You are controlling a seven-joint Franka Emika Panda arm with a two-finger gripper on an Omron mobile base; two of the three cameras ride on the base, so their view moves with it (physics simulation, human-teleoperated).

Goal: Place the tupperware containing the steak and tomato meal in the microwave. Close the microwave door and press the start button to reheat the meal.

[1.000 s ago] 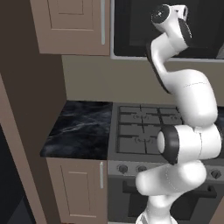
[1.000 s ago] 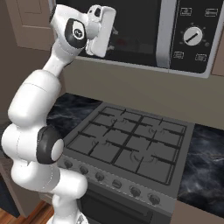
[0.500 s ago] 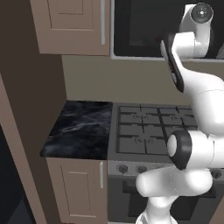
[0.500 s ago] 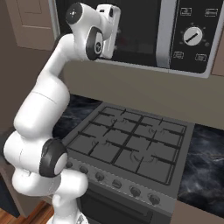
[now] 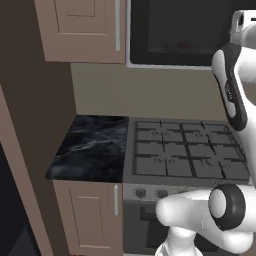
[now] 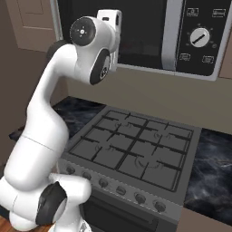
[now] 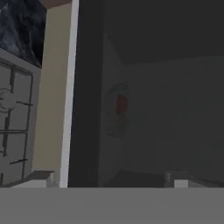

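1. Microwave door (image 6: 136, 31) closed; my hand is raised just before its dark glass.
2. Tupperware (image 7: 117, 111) dimly visible through the glass, inside the microwave (image 6: 190, 38), something red in it.
3. Jaw opening: I cannot tell; nothing visibly held.

One silver-framed, dark-glass microwave (image 6: 149, 36) holding one pale teal tray (image 7: 117, 111), one grey gas stove (image 6: 136, 154), one round white microwave dial (image 6: 200, 37), and two beige cabinet doors (image 5: 85, 27).

Arm (image 6: 59, 113) raised, bent at elbow
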